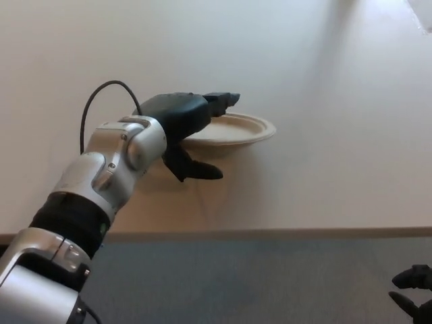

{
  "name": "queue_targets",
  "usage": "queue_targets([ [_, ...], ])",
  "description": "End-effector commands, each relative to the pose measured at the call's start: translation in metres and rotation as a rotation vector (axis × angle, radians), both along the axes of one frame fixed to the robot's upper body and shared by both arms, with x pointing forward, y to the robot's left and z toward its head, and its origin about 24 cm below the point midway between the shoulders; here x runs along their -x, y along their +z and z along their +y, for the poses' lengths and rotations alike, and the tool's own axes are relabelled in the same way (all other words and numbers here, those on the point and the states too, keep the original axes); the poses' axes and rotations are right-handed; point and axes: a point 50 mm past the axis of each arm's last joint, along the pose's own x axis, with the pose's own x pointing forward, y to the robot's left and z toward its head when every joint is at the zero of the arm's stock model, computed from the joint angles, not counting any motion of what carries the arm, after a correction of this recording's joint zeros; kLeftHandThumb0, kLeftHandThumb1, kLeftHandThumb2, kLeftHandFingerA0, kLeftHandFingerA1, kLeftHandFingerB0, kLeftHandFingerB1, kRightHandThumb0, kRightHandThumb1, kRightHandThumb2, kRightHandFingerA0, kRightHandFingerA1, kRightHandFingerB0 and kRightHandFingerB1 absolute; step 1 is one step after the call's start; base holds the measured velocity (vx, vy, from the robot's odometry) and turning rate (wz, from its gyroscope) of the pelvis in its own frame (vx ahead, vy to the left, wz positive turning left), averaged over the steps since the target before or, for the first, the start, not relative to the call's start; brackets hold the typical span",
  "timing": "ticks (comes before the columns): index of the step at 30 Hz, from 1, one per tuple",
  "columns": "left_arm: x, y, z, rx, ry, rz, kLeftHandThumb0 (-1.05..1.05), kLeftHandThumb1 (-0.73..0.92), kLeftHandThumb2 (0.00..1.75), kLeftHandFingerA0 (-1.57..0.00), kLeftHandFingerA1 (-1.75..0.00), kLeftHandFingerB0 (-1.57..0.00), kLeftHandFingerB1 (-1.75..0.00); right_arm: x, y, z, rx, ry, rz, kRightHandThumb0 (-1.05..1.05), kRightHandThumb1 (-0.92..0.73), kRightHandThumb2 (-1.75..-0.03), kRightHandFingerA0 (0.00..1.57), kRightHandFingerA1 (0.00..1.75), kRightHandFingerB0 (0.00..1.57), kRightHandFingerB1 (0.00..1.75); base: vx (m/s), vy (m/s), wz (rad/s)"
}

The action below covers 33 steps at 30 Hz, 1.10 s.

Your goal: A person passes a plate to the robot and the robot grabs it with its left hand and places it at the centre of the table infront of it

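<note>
At the lower right corner, right hand [412, 300] barely visible, finger state indeterminate, left hand [183, 121] released, thumb spread below, fingers extended above the pale round paper plate [233, 130], plate lying flat, rim upward, near mid-table [337, 169].

Cream plate [233, 129], black left robot hand [181, 118], silver forearm [111, 165], off-white table [324, 135], grey floor [256, 280]

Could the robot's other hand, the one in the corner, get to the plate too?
Probably not easily. The right hand sits low at the picture's bottom right corner, far from the paper plate. Nothing blocks the bare table between them.
</note>
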Motion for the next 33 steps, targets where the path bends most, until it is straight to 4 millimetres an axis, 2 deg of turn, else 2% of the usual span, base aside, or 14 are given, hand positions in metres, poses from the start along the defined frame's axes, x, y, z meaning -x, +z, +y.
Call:
queue_targets([
  [1,-0.005,0.007,0.007,0.227,0.017,0.323,-1.00,0.63,1.06,-0.19,-0.34,0.00,0.00,-0.002,0.005,-0.008,0.021,-0.013,0.010,-0.83,-0.68,-1.10,0.33,0.63,0.22,0.53,0.00,0.000,0.00],
  [2,-0.006,0.005,0.007,0.231,0.041,0.329,-1.04,0.72,1.10,-0.19,-0.35,0.00,0.00,-0.002,0.005,-0.009,0.021,-0.013,0.010,-0.79,-0.83,-0.65,0.33,0.55,0.30,0.44,0.00,0.000,0.00],
  [5,-0.005,0.004,0.008,0.236,0.063,0.337,-1.05,0.79,1.18,-0.20,-0.23,0.00,-0.01,-0.002,0.005,-0.008,0.012,-0.019,0.009,-0.79,-0.83,-0.65,0.33,0.54,0.29,0.43,0.00,0.000,0.00],
  [7,-0.006,0.003,0.008,0.219,0.074,0.330,-1.03,0.84,1.23,-0.11,-0.14,0.00,-0.02,-0.001,0.004,-0.008,0.010,-0.027,0.009,-0.81,-0.66,-1.08,0.34,0.62,0.23,0.52,0.00,0.000,0.00],
  [8,-0.005,0.004,0.008,0.230,0.074,0.339,-0.96,0.92,0.80,-0.06,-0.28,0.00,-0.05,-0.001,0.004,-0.008,0.005,-0.029,0.008,-0.79,-0.82,-0.64,0.33,0.54,0.30,0.43,0.00,0.000,0.00],
  [10,-0.006,0.005,0.006,0.203,0.088,0.367,-1.01,0.92,0.87,-0.12,-0.28,0.00,0.00,-0.002,0.005,-0.008,0.017,-0.010,0.012,-0.81,-0.67,-1.09,0.35,0.63,0.21,0.52,0.00,0.000,0.00],
  [11,-0.007,0.005,0.006,0.203,0.092,0.385,-0.97,0.85,1.27,-0.08,-0.21,0.00,-0.04,-0.002,0.005,-0.008,0.016,-0.012,0.014,-0.79,-0.82,-0.65,0.34,0.54,0.28,0.43,0.00,0.000,0.00],
  [13,-0.008,0.006,0.006,0.207,0.097,0.413,-1.01,0.92,0.86,-0.21,-0.41,0.00,0.00,-0.002,0.005,-0.008,0.011,-0.020,0.016,-0.80,-0.81,-0.65,0.34,0.55,0.28,0.43,0.00,0.000,0.00],
  [17,-0.012,0.010,0.011,0.192,0.139,0.496,-1.05,0.92,0.84,-0.03,-0.26,0.00,0.00,-0.006,0.007,-0.004,0.020,-0.009,0.007,-0.81,-0.81,-0.64,0.31,0.56,0.28,0.44,0.00,0.000,0.00],
  [18,-0.012,0.010,0.011,0.208,0.139,0.520,-0.95,0.77,1.24,-0.02,-0.21,0.00,-0.06,-0.006,0.007,-0.006,0.025,-0.008,0.007,-0.82,-0.82,-0.65,0.31,0.56,0.28,0.44,0.00,0.000,0.00],
  [20,-0.012,0.010,0.011,0.200,0.142,0.506,-1.00,0.79,1.22,-0.16,-0.26,0.00,-0.01,-0.007,0.009,-0.008,0.023,-0.010,0.002,-0.84,-0.65,-1.08,0.34,0.63,0.20,0.52,0.00,0.000,0.00],
  [24,-0.010,0.007,0.013,0.285,0.131,0.485,-1.04,0.77,0.94,0.00,-0.17,0.00,-0.01,-0.005,0.007,-0.006,0.012,-0.008,0.007,-0.80,-0.81,-0.64,0.32,0.56,0.29,0.44,0.00,0.000,0.00],
  [25,-0.008,0.007,0.014,0.282,0.130,0.439,-0.97,0.79,1.24,0.00,-0.15,0.00,-0.06,-0.004,0.006,-0.006,0.012,-0.010,0.010,-0.83,-0.65,-1.07,0.32,0.62,0.21,0.52,0.00,0.000,0.00],
  [33,0.036,0.068,0.009,0.442,-0.061,-0.171,-0.92,0.90,1.26,-0.09,-0.22,-0.08,-0.15,-0.004,0.005,-0.004,0.005,-0.002,0.021,-0.79,-0.82,-0.64,0.32,0.55,0.29,0.44,0.00,0.000,0.00],
])
